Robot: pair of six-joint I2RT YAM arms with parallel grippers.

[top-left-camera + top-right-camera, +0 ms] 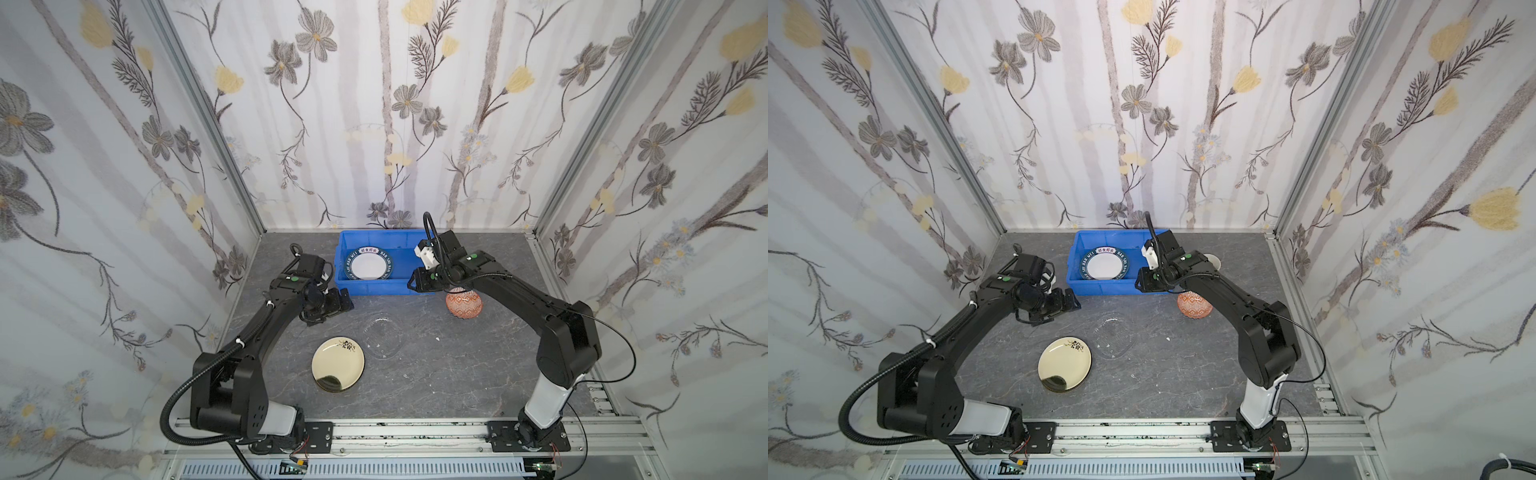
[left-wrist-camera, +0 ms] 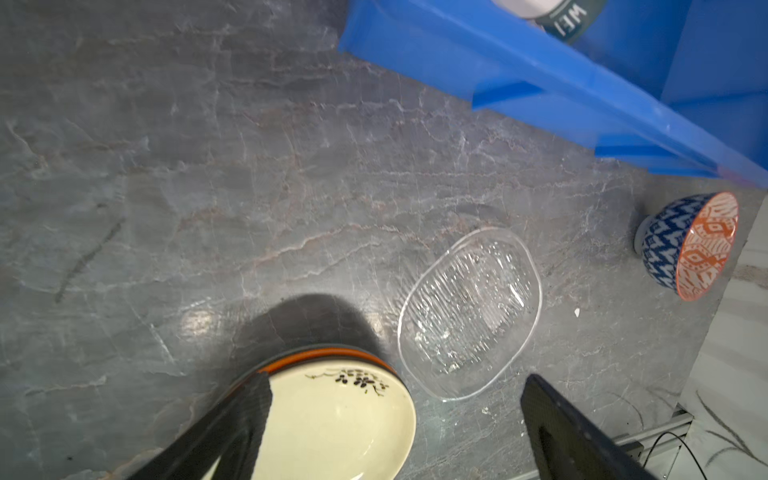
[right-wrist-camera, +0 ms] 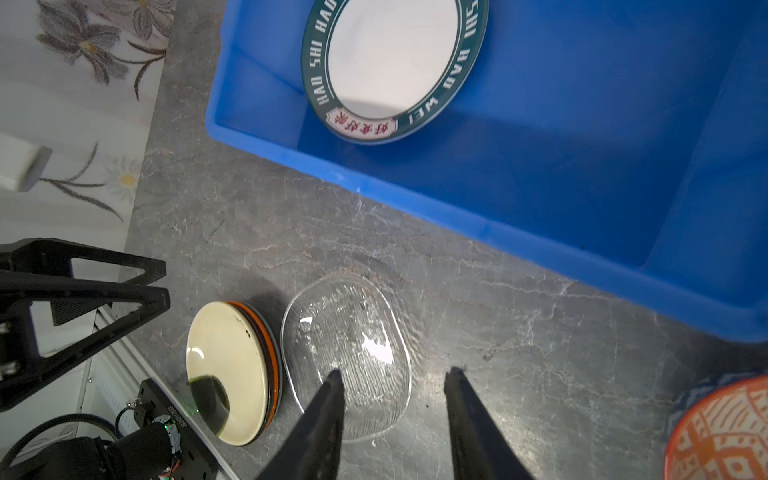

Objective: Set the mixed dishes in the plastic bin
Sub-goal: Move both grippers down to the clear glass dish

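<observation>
1. Dishes are in two places: one sits in the blue bin [image 1: 374, 287], and the others are out on the gray table [image 1: 436, 374].
2. The blue bin stands at the back of the table, in the middle of both top views. The plate with the dark green ring [image 1: 369, 266] lies in its left half.
3. The cream plate [image 1: 338, 364] with the black sprig is low in the middle of both top views, well apart from the bin. It lies on top of other plates. The wrist views show an orange edge and a dark edge under it.
4. The clear glass plate [image 1: 382, 336] lies flat just up and to the right of the cream plate, between it and the bin.
5. The small bowl [image 1: 464, 305] is orange inside and blue outside. It sits on the table just in front of the bin's right corner, partly under the right arm [image 1: 519, 299].
6. A pale cup [image 1: 1214, 261] peeks out behind the right arm in a top view, to the right of the bin. Most of it is hidden.
7. The left hand [image 1: 332, 309] hangs over the table, just below the bin's front left corner. Its fingers are spread wide and hold nothing.
8. The right hand [image 1: 414, 283] is by the bin's front right corner. Its fingers [image 3: 328, 415] stand apart, with nothing between them.
</observation>
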